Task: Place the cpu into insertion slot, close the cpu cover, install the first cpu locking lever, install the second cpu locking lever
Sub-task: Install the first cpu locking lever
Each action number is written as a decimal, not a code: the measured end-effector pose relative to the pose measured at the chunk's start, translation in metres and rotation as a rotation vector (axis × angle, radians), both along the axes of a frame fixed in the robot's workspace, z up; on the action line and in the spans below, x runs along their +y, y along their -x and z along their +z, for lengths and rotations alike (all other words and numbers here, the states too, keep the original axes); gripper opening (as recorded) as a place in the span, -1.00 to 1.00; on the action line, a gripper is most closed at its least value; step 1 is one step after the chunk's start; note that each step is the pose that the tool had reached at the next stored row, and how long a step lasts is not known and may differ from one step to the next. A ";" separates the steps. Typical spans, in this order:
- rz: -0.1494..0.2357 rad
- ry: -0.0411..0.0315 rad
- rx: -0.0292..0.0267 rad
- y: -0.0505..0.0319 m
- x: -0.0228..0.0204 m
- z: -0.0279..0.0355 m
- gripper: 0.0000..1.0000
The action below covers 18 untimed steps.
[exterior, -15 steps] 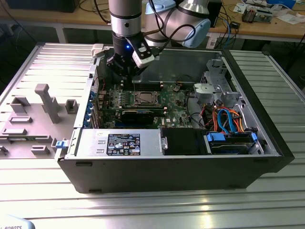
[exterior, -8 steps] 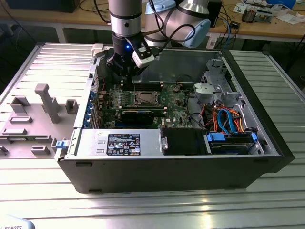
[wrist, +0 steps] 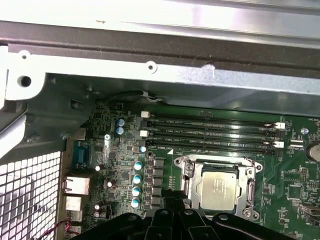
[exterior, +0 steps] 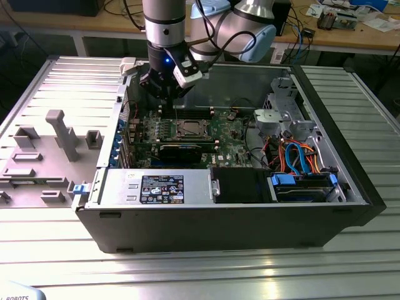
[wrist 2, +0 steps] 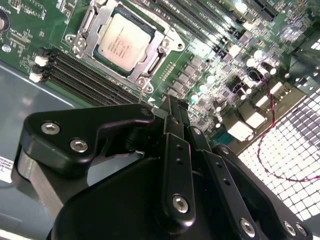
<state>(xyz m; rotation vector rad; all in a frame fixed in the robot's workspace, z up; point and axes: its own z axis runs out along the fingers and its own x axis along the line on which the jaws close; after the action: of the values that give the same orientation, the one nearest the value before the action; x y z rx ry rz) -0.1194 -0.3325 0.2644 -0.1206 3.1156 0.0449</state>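
Note:
The cpu [wrist 2: 124, 42] [wrist: 217, 187], a silvery square chip, sits in its socket on the green motherboard [exterior: 219, 134]. The cpu cover [wrist 2: 159, 46] [wrist: 220, 162], a thin metal frame, lies flat around the chip, which shows through its window. In the exterior view the socket [exterior: 187, 129] is at the middle of the board. My black gripper [exterior: 167, 100] [wrist 2: 170, 105] [wrist: 172, 200] hangs above the board, just off the socket toward the exterior view's left and back. Its fingers are shut together with nothing between them. I cannot tell how the locking levers stand.
The open computer case [exterior: 350, 200] lies on a ribbed metal table. Memory slots [wrist: 210, 132] run beside the socket. A black card [exterior: 181, 152] sits in front of it. Drive bays with blue and orange cables [exterior: 300, 169] fill the right. A grey fixture tray [exterior: 50, 150] lies to the left.

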 end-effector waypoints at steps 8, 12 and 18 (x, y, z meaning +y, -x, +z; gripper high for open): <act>-0.019 -0.0001 0.0000 0.0000 0.0064 -0.0001 -0.79; -0.020 0.0000 0.0000 0.0000 0.0107 -0.0001 -0.79; -0.020 -0.0001 -0.0001 -0.0001 0.0166 -0.0002 -0.79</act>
<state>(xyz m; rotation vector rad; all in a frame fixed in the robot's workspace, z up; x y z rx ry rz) -0.1193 -0.3159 0.2642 -0.0890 3.1163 0.0446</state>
